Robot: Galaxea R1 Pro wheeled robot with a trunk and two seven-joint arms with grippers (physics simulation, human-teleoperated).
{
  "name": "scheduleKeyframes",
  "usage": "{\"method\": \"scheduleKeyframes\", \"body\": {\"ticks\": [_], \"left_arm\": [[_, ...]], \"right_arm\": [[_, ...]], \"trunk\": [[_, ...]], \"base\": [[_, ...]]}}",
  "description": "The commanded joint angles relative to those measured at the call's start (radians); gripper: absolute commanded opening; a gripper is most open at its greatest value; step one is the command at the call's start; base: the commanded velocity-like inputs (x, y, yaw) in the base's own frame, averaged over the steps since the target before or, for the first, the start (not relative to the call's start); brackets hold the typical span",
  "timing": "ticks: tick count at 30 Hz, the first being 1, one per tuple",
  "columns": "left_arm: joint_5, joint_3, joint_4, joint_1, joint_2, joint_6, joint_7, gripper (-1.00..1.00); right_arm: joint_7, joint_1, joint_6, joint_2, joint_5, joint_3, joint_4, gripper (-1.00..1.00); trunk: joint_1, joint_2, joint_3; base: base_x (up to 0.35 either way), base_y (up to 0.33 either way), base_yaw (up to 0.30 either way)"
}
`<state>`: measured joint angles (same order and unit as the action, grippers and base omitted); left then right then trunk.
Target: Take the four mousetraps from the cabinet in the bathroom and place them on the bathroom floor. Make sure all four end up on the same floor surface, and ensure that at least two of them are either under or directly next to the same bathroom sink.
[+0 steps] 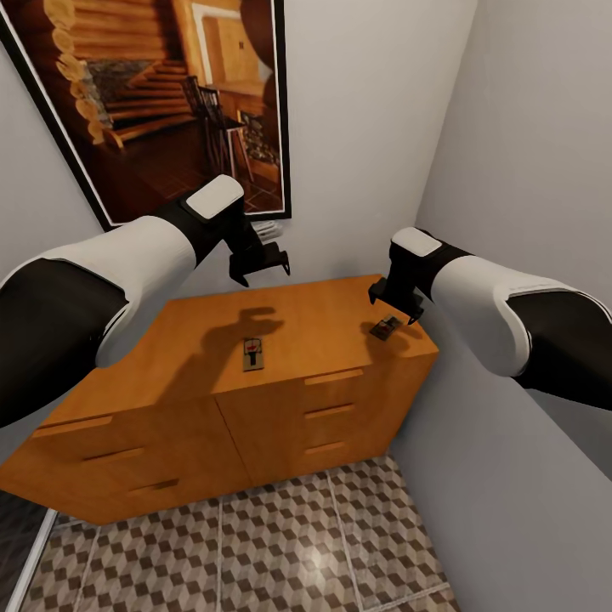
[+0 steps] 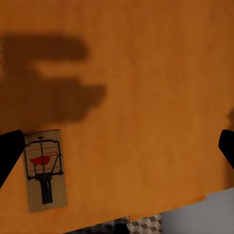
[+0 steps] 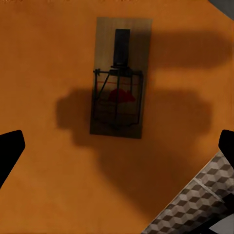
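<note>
- The left gripper (image 1: 260, 266) hangs in the air above the back of the cabinet (image 1: 195, 340), close to the wall; its jaws stand apart and hold nothing.
- Below and forward of that gripper, one mousetrap (image 1: 253, 354) lies flat on the cabinet top, near the front edge. In the left wrist view this mousetrap (image 2: 45, 169) sits just beside one dark fingertip (image 2: 9, 151), with the arm's shadow spread over the wood past it.
- The right gripper (image 1: 394, 304) hovers over the right end of the cabinet — jaws spread wide, nothing between them.
- A second mousetrap (image 1: 386, 327) lies just under and slightly ahead of that gripper, flat on the top. The right wrist view shows it (image 3: 118, 77) between the two fingertips' lines but clear of both, red spot and wire parts facing up.
- The bathroom floor (image 1: 280, 552) shows in front of the cabinet, below both grippers.
- A framed picture (image 1: 161, 93) hangs on the wall behind the left arm.
</note>
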<state>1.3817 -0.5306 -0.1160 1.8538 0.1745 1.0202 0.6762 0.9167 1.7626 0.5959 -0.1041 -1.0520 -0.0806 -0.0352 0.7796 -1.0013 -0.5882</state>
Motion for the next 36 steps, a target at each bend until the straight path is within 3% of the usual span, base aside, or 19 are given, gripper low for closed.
{"method": "scheduleKeyframes", "body": {"ticks": [1, 14, 36], "left_arm": [[0.01, -0.004, -0.001, 0.001, 0.0, 0.001, 0.009, 1.0], [0.011, -0.003, 0.0, 0.001, 0.0, 0.002, 0.013, 1.0], [0.011, -0.005, 0.0, 0.001, 0.0, 0.004, -0.002, 1.0]], "right_arm": [[0.001, 0.001, 0.007, 0.0, -0.005, -0.008, -0.002, 1.0], [0.001, 0.001, 0.007, 0.001, -0.004, -0.008, -0.002, 1.0], [0.001, -0.007, 0.008, 0.012, -0.005, -0.008, -0.002, 1.0]], "trunk": [[0.0, -0.001, -0.001], [0.0, -0.001, -0.001], [0.0, -0.001, -0.001]], "base": [[0.023, 0.0, 0.0], [0.149, -0.023, 0.0], [0.014, -0.003, 0.0]]}}
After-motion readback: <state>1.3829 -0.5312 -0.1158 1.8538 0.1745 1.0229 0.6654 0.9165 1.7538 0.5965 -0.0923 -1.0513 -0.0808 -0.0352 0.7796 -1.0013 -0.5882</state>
